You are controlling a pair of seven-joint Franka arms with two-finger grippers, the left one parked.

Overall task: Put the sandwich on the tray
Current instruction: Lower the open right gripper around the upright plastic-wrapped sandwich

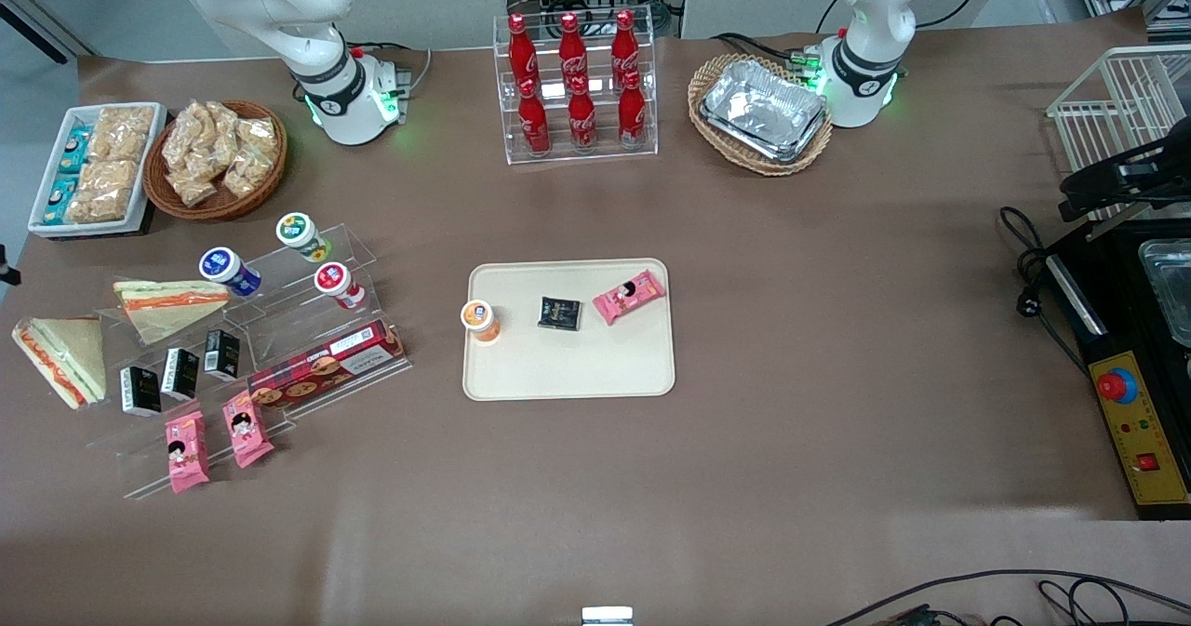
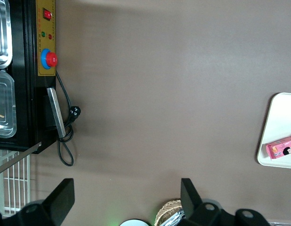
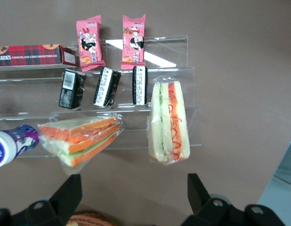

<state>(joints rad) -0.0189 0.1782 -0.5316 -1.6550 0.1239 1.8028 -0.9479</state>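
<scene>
Above the sandwich (image 3: 168, 121), the gripper (image 3: 132, 195) hovers, jaws apart and empty.
Sandwich lies on clear acrylic steps (image 1: 158, 342); tray (image 1: 569, 375) sits mid-bench, well apart.

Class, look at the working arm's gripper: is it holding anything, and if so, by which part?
Nothing is held. The gripper hangs open above the display stand, its fingers apart with only table between them; the sandwich lies untouched.

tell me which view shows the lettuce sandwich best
Right wrist view: the sandwich sits close up, filling and lettuce clear, with the open gripper above it. Front view shows it small, at the table edge; left wrist view lacks it.
</scene>
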